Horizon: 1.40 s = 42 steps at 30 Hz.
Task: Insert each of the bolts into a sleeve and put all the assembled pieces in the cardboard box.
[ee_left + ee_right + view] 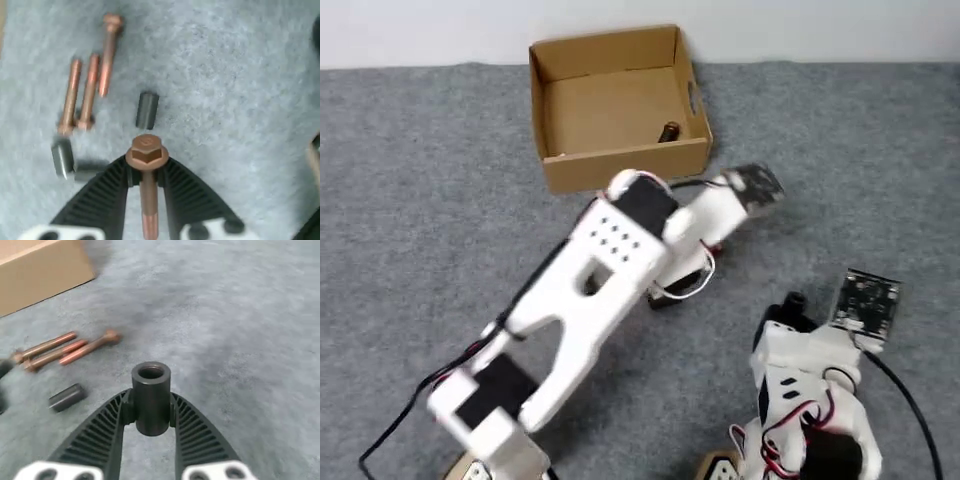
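1. The held bolt [146,155] is copper-coloured with a hex head. My left gripper [146,169] is clamped on its shank just under the head.
2. The held sleeve [151,390] is a dark tube, pinched by its sides in my right gripper [150,409]. Its open bore faces the wrist camera.
3. These two parts are not yet joined. In the high view the left arm [590,290] stretches from the lower left to the centre of the frame, and the right arm [810,380] sits at the lower right, apart from it.
4. Three loose bolts [90,90] lie on the grey mat [420,200] beyond the left gripper. Two are side by side and the third is just past them.
5. A loose sleeve [147,110] lies near those bolts, and another sleeve [62,157] lies by the heads of the paired bolts. A blurred dark shape beside that one may be a third; I cannot tell.
6. The cardboard box [620,165] stands at the upper centre of the high view. A small dark-and-copper piece [669,132] rests against its right wall.
7. My reading is that one assembly is boxed. This pair needs mating and dropping in, and three more bolts are left after it.
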{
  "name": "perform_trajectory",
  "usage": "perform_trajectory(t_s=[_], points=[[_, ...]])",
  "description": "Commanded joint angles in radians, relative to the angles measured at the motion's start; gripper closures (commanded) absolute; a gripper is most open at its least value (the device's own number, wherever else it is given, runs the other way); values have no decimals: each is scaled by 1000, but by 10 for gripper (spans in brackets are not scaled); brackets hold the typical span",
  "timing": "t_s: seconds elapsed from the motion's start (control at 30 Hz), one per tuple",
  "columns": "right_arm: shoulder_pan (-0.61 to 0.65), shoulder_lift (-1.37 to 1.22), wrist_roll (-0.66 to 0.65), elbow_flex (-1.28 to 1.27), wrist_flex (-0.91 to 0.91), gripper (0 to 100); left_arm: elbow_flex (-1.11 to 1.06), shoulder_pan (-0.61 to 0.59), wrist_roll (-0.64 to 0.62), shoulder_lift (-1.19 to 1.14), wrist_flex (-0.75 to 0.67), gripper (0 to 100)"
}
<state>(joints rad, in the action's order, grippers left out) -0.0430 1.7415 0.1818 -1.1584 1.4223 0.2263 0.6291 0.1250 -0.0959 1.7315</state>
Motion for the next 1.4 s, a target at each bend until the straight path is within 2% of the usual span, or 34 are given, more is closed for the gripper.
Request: perform_trajectory(t_s=[0.0, 0.07, 0.27, 0.4, 0.5, 0.57, 0.7, 0.8, 0.9, 1.03, 1.2, 1.37], points=[[137, -10, 5, 91, 4, 991, -48, -28, -147, 178, 23, 996], [208, -10, 5, 112, 4, 991, -93, -41, -172, 261, 18, 996], [369, -12, 5, 120, 4, 991, -255, -49, -356, 525, -92, 996], [529, -12, 5, 120, -7, 991, -464, -49, -470, 724, -245, 996], [611, -12, 5, 115, 1, 991, -644, -49, -506, 885, -373, 996], [619, -13, 5, 112, -1, 991, -756, -51, -516, 999, -466, 996], [624, -21, 5, 109, -8, 990, -957, -51, -621, 1238, -646, 996], [707, -21, 5, 104, 2, 990, -1089, -51, -706, 1376, -740, 996], [786, -22, 5, 98, -10, 990, -1159, -64, -783, 1475, -773, 996], [802, -22, 2, 61, -76, 990, -1207, -107, -795, 1579, -833, 996], [802, -22, -89, 6, -199, 990, -1291, -114, -795, 1699, -954, 996], [802, -22, -143, -12, -265, 990, -1388, -112, -795, 1774, -973, 996]])
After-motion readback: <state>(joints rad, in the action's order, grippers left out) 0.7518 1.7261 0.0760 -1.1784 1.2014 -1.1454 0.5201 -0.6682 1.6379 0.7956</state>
